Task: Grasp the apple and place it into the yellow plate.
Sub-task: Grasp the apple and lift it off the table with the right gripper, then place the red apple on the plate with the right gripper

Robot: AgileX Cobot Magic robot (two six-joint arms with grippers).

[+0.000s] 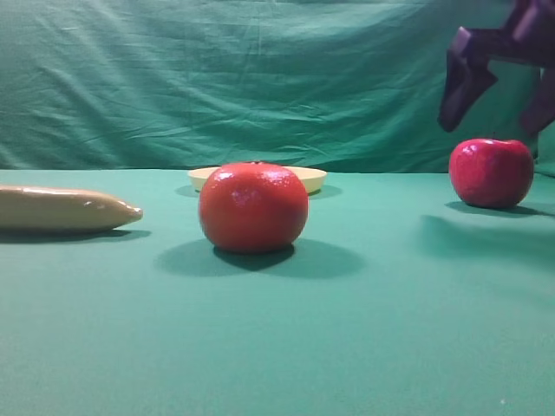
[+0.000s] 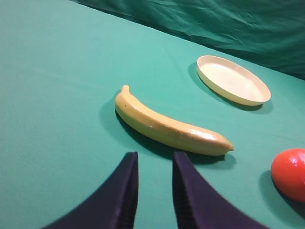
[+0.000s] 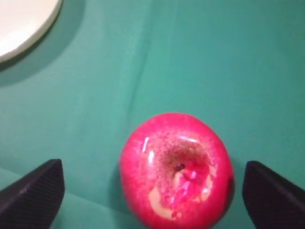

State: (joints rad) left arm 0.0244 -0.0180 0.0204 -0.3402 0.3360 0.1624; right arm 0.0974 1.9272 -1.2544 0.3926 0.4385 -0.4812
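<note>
The apple (image 1: 491,172), glossy dark red, sits on the green cloth at the right. My right gripper (image 1: 496,117) hangs just above it, open, not touching it. In the right wrist view the apple (image 3: 176,171) lies dimple up between the two wide-spread fingers of the right gripper (image 3: 153,164). The yellow plate (image 1: 201,178) lies at the back centre, partly hidden behind a red tomato, and its edge (image 3: 24,24) shows at the top left in the right wrist view. My left gripper (image 2: 156,191) hovers low over the cloth, its fingers a narrow slit apart, holding nothing.
A red round fruit (image 1: 252,208) stands in the middle, in front of the plate. A long tan banana (image 1: 65,209) lies at the left, just ahead of the left gripper. A green backdrop hangs behind the table.
</note>
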